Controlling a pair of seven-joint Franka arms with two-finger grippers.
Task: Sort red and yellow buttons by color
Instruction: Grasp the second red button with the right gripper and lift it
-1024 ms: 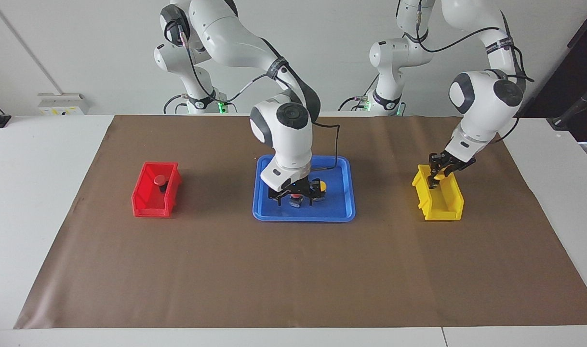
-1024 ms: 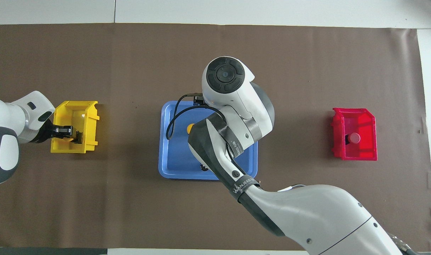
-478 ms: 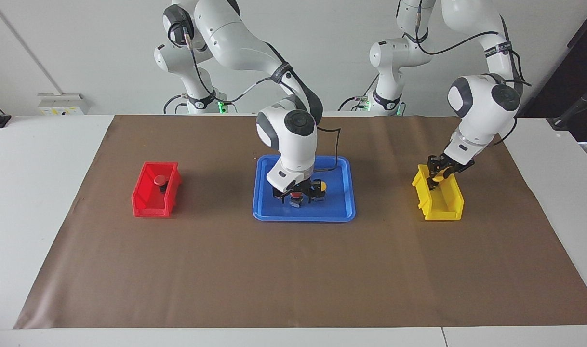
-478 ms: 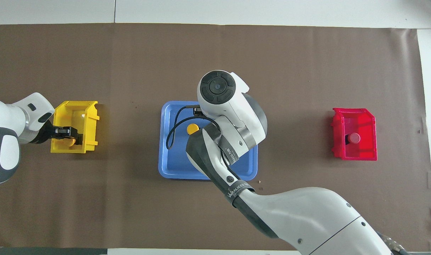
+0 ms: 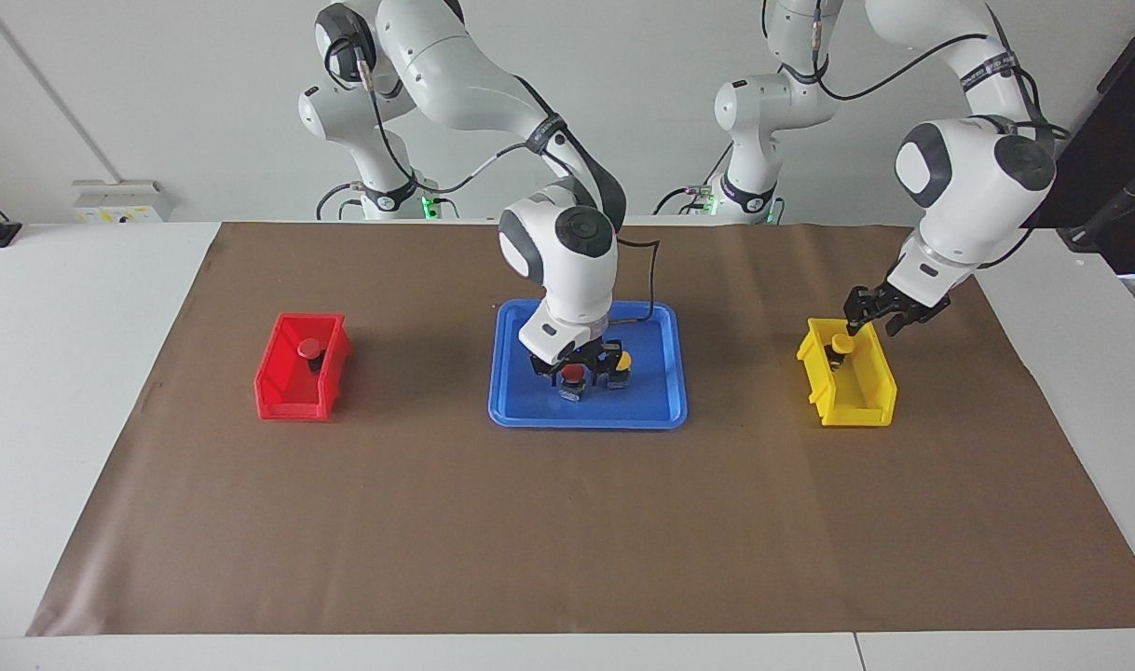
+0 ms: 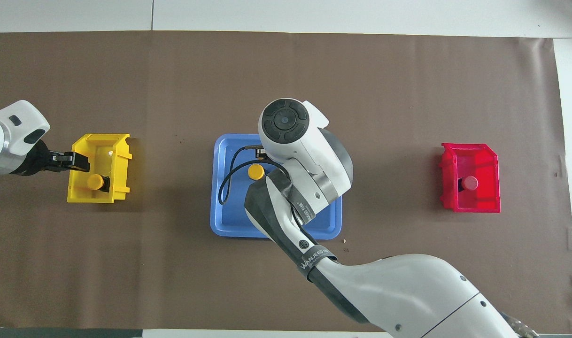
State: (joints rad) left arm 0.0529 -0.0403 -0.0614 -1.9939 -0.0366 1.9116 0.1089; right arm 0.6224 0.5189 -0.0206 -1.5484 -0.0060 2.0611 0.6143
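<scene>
A red button (image 5: 575, 375) stands in the blue tray (image 5: 530, 410), with a yellow button (image 5: 623, 360) beside it. My right gripper (image 5: 577, 370) is low in the tray, open, with a finger on each side of the red button. The right arm hides that button in the overhead view, where the tray's yellow button (image 6: 256, 172) shows. A second yellow button (image 5: 840, 343) sits in the yellow bin (image 5: 870, 396). My left gripper (image 5: 870, 321) is open and empty just above the bin's edge. A second red button (image 5: 308, 349) sits in the red bin (image 5: 283, 401).
The tray (image 6: 229, 220) lies mid-table on a brown mat. The yellow bin (image 6: 119, 155) is toward the left arm's end and the red bin (image 6: 483, 206) toward the right arm's end. The left gripper (image 6: 85, 162) is over the yellow bin's outer rim.
My left gripper has let go of the yellow button in the yellow bin and risen away from it. My right gripper has shifted slightly over the tray onto the red button.
</scene>
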